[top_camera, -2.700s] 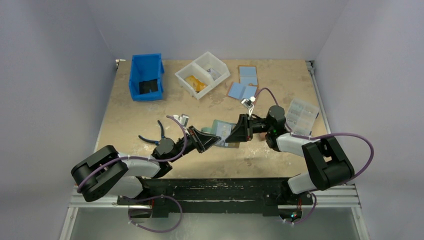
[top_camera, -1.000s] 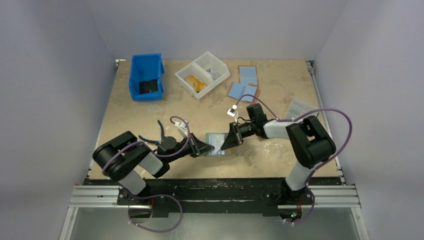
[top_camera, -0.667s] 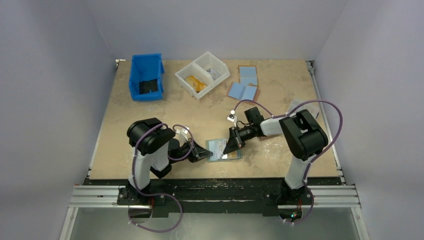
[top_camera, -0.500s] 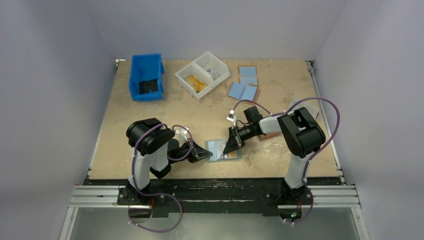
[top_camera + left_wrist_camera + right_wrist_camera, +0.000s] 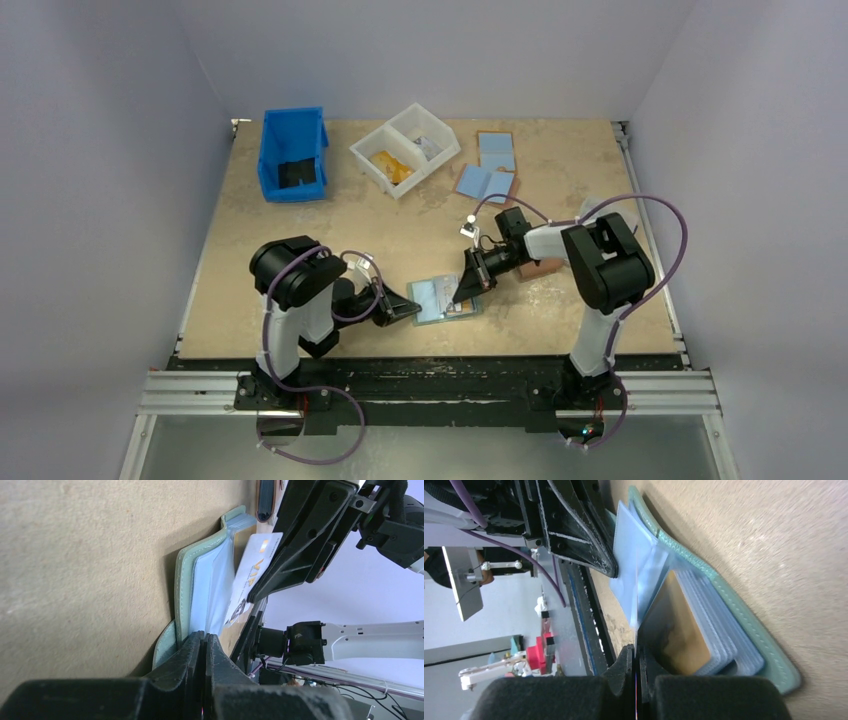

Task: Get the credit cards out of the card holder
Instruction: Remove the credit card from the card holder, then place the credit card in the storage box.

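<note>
The teal card holder [image 5: 445,298] lies open on the table near the front edge, its clear sleeves fanned out. My left gripper [image 5: 409,311] is shut on a clear sleeve at its left edge [image 5: 205,636]. My right gripper [image 5: 463,290] is shut on a white credit card [image 5: 252,572] printed "VIP", held tilted above the sleeves. In the right wrist view that card shows edge-on [image 5: 636,605] between my jaws [image 5: 636,652]. A tan-orange and dark card [image 5: 681,625] sits in a sleeve of the holder [image 5: 729,615].
A blue bin [image 5: 292,155] and a white divided tray [image 5: 404,148] stand at the back. Flat light-blue-and-brown wallets [image 5: 487,181] lie behind the right arm. A salmon-pink wallet [image 5: 545,267] lies under the right arm.
Both arms have folded back and brought the card holder toward the front edge. In the last half second the right gripper has drawn slightly up and right with the card.
</note>
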Robot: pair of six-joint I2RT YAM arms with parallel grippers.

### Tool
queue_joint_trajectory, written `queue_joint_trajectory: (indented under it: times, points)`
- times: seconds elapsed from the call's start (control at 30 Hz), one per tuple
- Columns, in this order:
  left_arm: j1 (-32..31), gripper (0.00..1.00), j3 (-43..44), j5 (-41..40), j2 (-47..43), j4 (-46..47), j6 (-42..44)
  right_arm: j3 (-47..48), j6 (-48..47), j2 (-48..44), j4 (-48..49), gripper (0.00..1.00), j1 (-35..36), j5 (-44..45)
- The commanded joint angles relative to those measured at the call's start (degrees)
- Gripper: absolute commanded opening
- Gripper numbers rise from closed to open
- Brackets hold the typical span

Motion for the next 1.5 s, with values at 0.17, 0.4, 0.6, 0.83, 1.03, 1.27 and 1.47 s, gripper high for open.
queue_joint_trajectory:
  times: [0.17,0.4,0.6,0.83,1.03,1.27,1.47]
  points:
    - [1.7,0.04,-5.8,-5.3,2.3,13.1,3.3,3.1,-8.6,-2.6,-4.4,0.0,-1.0,4.9]
    - [1.7,0.11,-7.2,-6.2,-0.5,13.0,3.4,3.7,-11.4,-5.8,-6.7,0.0,-1.1,5.9]
    - [1.7,0.18,-7.5,-6.7,-3.2,11.6,3.9,4.5,-15.0,-8.7,-9.0,0.0,-1.1,5.0]
    - [1.7,0.23,-10.5,-7.6,-8.1,9.5,4.5,5.6,-19.2,-11.4,-12.1,0.0,-1.0,3.7]
    - [1.7,0.24,-11.5,-9.4,-18.7,-1.6,7.3,6.8,-24.2,-13.8,-15.8,0.0,-1.0,3.0]
    - [1.7,0.27,-8.3,-13.7,-44.8,-36.5,14.9,7.4,-27.6,-16.9,-18.3,0.0,-1.1,3.2]
    - [1.6,0.43,-1.2,-21.9,-73.4,-72.8,24.0,8.6,-31.4,-19.3,-21.2,0.0,-1.1,3.8]
